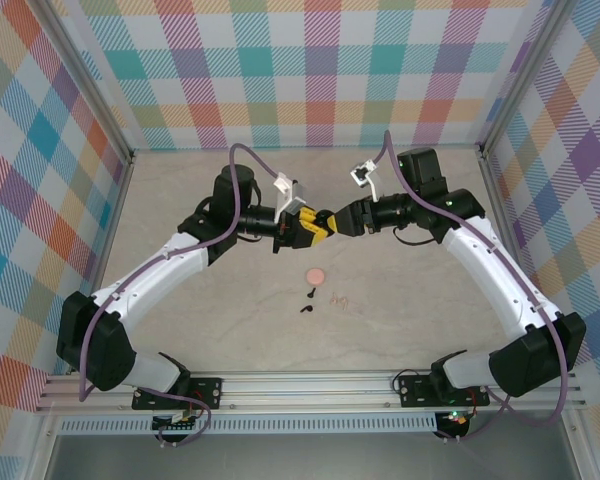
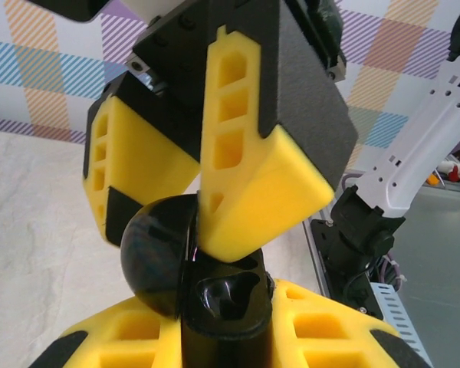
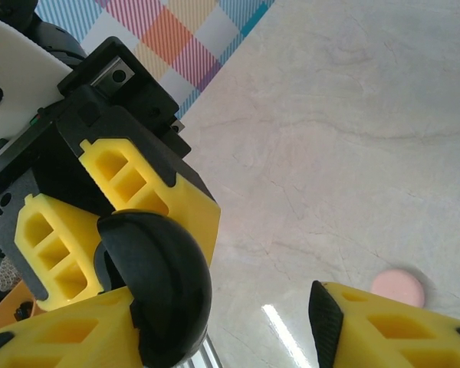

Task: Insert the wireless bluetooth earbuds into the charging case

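Earbuds (image 1: 310, 293) lay loose on the table (image 1: 410, 310), on the near side of a pink round case (image 1: 316, 275): black pair (image 1: 305, 310) left, pink pair (image 1: 340, 298) right. Above them, left gripper (image 1: 302, 228) was clamped on the black charging case (image 2: 224, 307), its lid (image 2: 155, 257) swung open. Right gripper (image 1: 327, 222) stood partly open, one finger (image 2: 253, 192) against that lid.

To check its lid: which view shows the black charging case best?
Left wrist view: the black charging case is close, lid open, cavity visible. Right wrist view gives the lid's outside; top view shows it tiny.
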